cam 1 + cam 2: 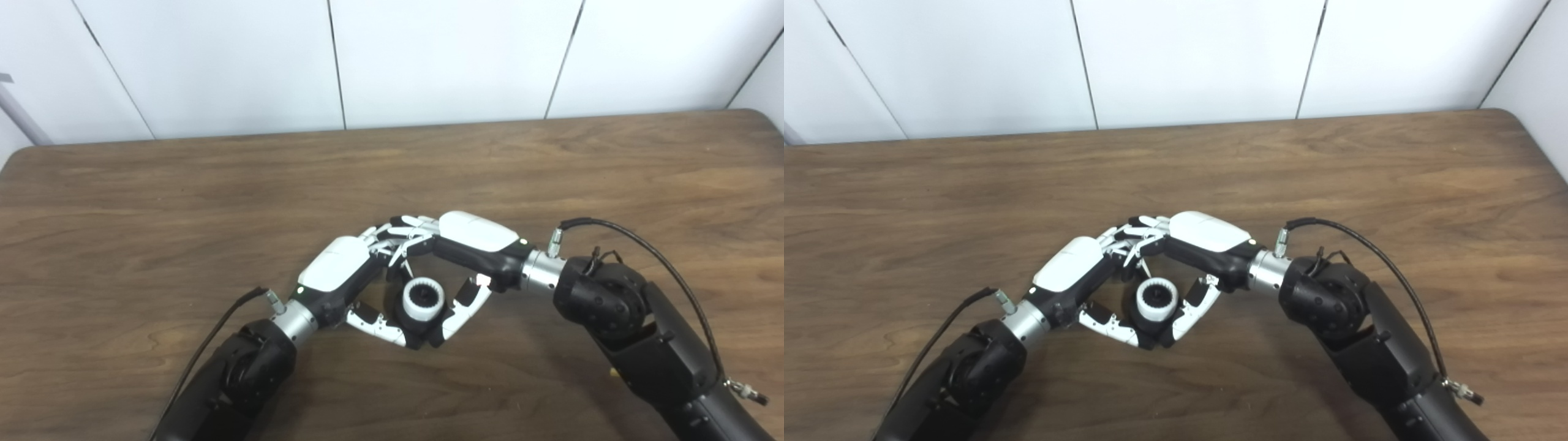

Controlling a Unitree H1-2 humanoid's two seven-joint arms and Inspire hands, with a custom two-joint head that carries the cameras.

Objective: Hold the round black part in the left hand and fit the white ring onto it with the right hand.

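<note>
— Look at the left hand (335, 277): it curls around from one side, thumb low in front, fingers arched over the back. It seems closed on the round black part (421, 320), though most of that part is hidden.

— And the right hand (474, 242)?

— It mirrors the left one. Its fingers meet the left's behind the white ring (422, 299) and its thumb comes down in front. The two thumbs bracket the ring from below. I can't tell for sure whether it pinches the ring or only rests against it.

— Where's the ring, then?

— Between the two hands, sitting on top of the black part, its toothed bore facing up. Whether it's fully seated I can't say.

— How will it handle?

— I'd guess both are light, stiff plastic, and smooth enough on the outside to slip. I'd take the ring by its outer wall, on opposite sides, and keep it level. Tilted, it could jam.

— And around them?

— Just the wooden table (184, 202) spreading out from the ring, with white wall panels (441, 55) beyond it.
</note>
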